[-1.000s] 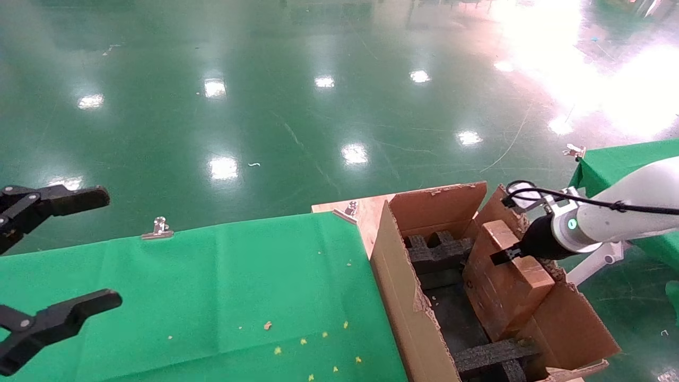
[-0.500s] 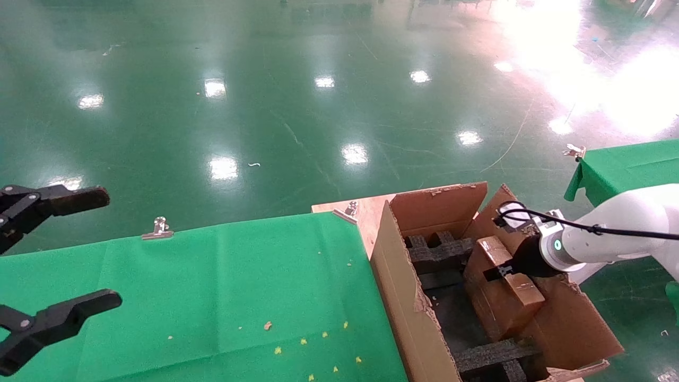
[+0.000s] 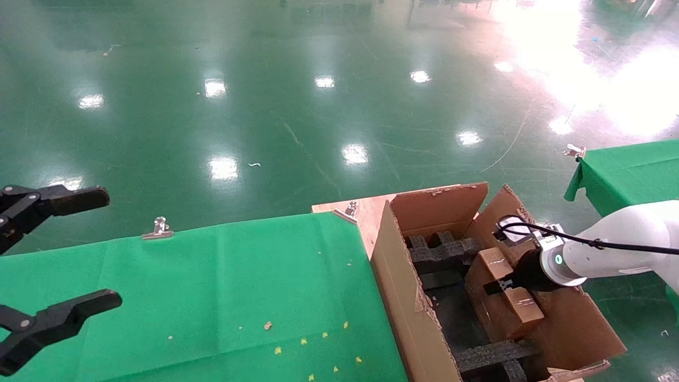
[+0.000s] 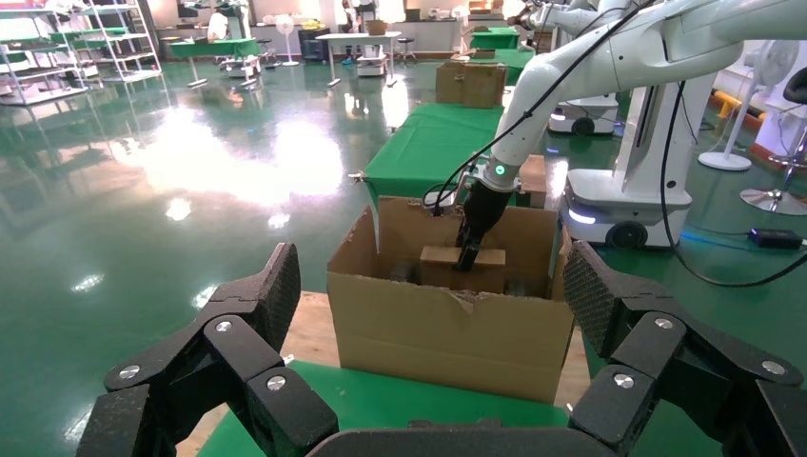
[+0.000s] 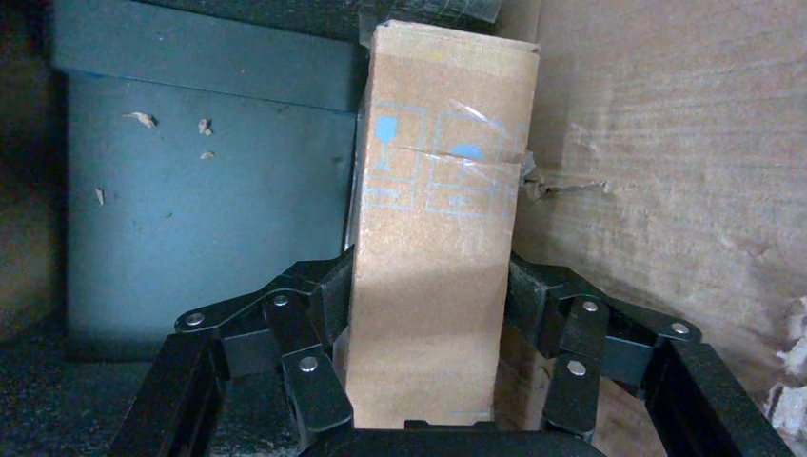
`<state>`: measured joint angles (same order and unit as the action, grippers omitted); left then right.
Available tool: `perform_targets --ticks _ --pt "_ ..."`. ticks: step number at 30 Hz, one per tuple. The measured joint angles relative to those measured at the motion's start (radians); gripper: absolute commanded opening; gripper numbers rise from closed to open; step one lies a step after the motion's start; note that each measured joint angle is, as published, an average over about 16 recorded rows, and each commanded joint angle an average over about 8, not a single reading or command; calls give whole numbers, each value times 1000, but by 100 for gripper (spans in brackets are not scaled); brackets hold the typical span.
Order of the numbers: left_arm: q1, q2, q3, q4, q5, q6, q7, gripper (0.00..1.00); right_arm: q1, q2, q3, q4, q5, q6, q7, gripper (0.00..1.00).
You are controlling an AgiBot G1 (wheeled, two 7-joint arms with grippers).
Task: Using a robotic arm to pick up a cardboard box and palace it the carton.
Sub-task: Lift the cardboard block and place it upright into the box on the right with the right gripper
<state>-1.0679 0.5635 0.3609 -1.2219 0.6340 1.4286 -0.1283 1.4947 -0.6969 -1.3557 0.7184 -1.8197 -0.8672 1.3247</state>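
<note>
Holding one small flat brown cardboard box [image 3: 501, 297] in right end effector [image 3: 498, 287], inside one large torn-flap brown carton [image 3: 403, 297] between two black foam inserts [image 3: 440, 253]; left end effector [image 3: 58, 254] spread wide above green desk [image 3: 212, 286].

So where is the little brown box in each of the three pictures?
Head view: the cardboard box is low on the right, inside the carton, held by the right gripper.
Left wrist view: it is small and far off in the middle, poking above the carton's near wall.
Right wrist view: it fills the centre, clamped between the black fingers.
Shared landmark: the carton's brown wall.
</note>
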Motion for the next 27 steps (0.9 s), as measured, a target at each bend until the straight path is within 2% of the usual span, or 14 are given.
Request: perform_targets --ticks 1,18,27 --pt "0 0 0 0 0 0 0 100 0 0 0 0 1 0 0 100" --pt "0 0 0 0 0 0 0 100 14 15 4 16 -1 -3 -1 100" --pt "0 0 0 0 0 0 0 100 58 54 27 86 2 13 -3 100"
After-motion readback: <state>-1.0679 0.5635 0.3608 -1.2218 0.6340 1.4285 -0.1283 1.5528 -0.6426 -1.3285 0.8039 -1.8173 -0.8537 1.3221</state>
